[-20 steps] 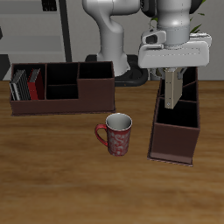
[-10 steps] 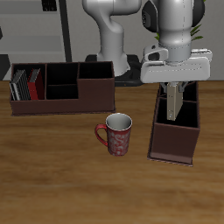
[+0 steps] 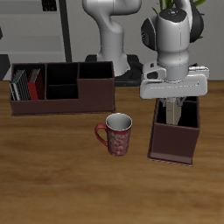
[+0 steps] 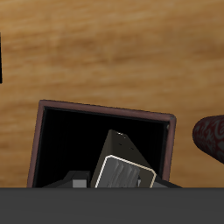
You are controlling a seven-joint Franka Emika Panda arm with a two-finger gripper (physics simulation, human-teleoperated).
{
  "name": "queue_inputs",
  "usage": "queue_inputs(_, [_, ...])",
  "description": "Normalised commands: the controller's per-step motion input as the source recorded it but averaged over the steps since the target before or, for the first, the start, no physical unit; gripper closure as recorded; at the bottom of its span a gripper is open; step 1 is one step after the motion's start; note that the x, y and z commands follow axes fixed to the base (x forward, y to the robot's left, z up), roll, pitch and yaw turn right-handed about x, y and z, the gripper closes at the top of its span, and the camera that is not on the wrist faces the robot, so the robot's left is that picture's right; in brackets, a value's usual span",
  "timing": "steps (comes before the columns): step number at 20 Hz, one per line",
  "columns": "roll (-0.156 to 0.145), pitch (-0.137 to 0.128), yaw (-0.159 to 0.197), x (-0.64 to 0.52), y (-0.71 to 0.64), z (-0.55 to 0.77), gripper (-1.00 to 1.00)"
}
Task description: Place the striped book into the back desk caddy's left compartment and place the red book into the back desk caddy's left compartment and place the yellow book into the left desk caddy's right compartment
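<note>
From the exterior view, the last of the three steps appeared to be in hand. The long low dark-brown back desk caddy [image 3: 61, 87] already held the slim black striped book [image 3: 18, 84] and the plain dark-red book [image 3: 35, 84], both standing upright side by side in its large end section, the back desk caddy's left compartment [image 3: 27, 87]; its other sections looked dark and empty. The two-finger gripper [image 3: 175, 103] hung directly over the taller, narrower dark-brown left desk caddy [image 3: 173, 127], holding the thin grey-olive yellow book [image 3: 176, 112] upright, its lower part already down between the caddy's walls. A red-patterned ceramic mug [image 3: 116, 134] stood on the wooden table [image 3: 52, 184], between the two caddies and nearer the front edge, apart from both.

In the wrist view, the yellow book [image 4: 122, 166] showed end-on with its pale page edge, pinched narrowly by the fingers and tilted a little inside one dark section of the left desk caddy [image 4: 101, 114]. Nothing else could be made out in that section. The mug [image 4: 210, 136] showed just outside the caddy's wall. Which compartment this was could not be settled from here alone.

The next move seemed to call for lowering the book to the floor, then releasing it and lifting straight up clear of the walls.
</note>
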Motion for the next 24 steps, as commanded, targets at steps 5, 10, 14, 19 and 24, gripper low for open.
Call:
queue_inputs(5, [0.005,0.047,-0.017,0.1,0.05,-0.38,1.0])
queue_inputs(10, [0.004,0.065,-0.075,0.04,0.06,-0.24,-1.0])
queue_inputs(14, [0.01,0.019,0.0,-0.01,0.08,-0.12,-1.0])
queue_inputs(19, [0.023,-0.019,0.014,-0.15,0.11,0.11,-1.0])
queue_inputs(24, [0.033,-0.032,0.004,-0.31,0.18,0.21,-1.0])
